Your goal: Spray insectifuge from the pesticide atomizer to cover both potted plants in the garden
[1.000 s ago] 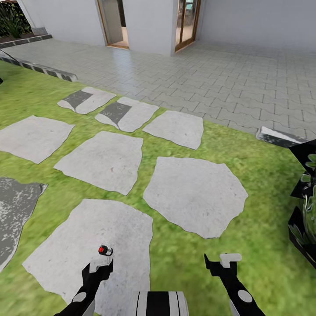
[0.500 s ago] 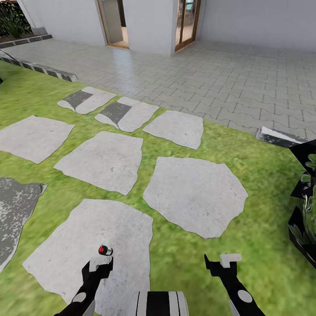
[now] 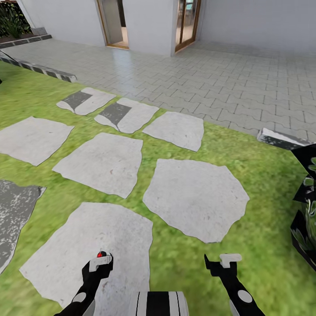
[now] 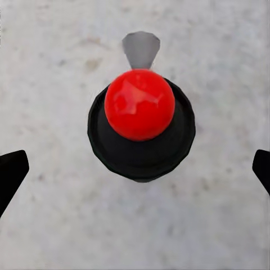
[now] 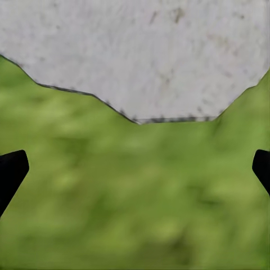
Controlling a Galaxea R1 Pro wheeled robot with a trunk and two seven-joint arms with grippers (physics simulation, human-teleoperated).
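Your robot stands on the garden lawn [image 3: 263, 175] facing the paved terrace [image 3: 228, 83] and two doorways, with eight stepping stones [image 3: 195, 197] counted ahead of it. Both arms are held low. The left gripper [image 3: 100, 262] hangs directly over the small black atomizer with a red knob, which stands on the nearest stone; its fingers [image 4: 11, 169] are spread wide and hold nothing. The right gripper [image 3: 224, 260] hovers over grass just beside a stone's edge, jaws equally wide and empty. One leafy plant [image 3: 310, 206] in a dark container sits at the right edge of the head view, possibly one of the two potted plants, though too little of it is visible to be sure. The atomizer stands right below the left gripper, so you will not need to turn the base to find it. Expect a light, stiff and fairly smooth bottle that tips easily. A grip around the slim body, below the trigger head, should keep it upright and the nozzle free.
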